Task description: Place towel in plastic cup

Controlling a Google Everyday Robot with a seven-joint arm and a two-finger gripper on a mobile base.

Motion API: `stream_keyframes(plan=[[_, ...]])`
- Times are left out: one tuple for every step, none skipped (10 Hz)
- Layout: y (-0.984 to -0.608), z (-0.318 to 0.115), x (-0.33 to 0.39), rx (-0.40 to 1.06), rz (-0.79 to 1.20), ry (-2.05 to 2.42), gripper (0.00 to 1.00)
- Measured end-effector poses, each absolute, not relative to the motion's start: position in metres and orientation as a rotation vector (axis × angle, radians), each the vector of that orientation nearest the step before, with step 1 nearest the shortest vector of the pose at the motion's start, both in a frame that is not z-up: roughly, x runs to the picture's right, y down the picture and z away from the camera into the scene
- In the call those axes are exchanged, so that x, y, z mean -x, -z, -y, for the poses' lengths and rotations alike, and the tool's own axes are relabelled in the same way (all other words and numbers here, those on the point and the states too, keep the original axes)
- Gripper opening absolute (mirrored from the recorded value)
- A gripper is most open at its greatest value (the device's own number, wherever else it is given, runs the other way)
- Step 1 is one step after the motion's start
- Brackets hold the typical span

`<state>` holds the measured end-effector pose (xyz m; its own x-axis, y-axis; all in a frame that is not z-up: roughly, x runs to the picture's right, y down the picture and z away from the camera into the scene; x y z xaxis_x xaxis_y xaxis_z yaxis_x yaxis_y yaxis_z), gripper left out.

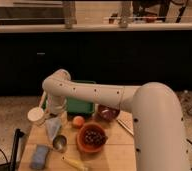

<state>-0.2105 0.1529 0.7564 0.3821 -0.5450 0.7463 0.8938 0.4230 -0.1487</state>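
My gripper point(54, 116) points down at the left of the wooden table, below the arm's white elbow. It is open above the towel point(53, 128), a limp pale grey-blue cloth with its tip low. The plastic cup point(59, 143), small, short and round with a dark opening, stands on the table just under and slightly right of the towel's tip. The towel's tip is close to the cup's rim; I cannot tell if it touches.
A white round container point(36, 116) stands left of the gripper. A blue pad point(39, 156) lies front left. An orange bowl point(92, 138) of dark fruit, an orange fruit point(78, 121), a dark bowl point(108, 113) and a green tray point(80, 105) lie to the right.
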Motion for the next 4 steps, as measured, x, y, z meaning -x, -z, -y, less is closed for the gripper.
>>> stream_keyframes(plan=[[-0.7554, -0.1524, 0.2087, 0.601, 0.672, 0.989, 0.8], [-0.755, -0.1509, 0.2069, 0.596, 0.67, 0.983, 0.8], [-0.7547, -0.1489, 0.2054, 0.589, 0.669, 0.978, 0.8], [-0.7544, -0.1459, 0.2024, 0.579, 0.665, 0.972, 0.8]])
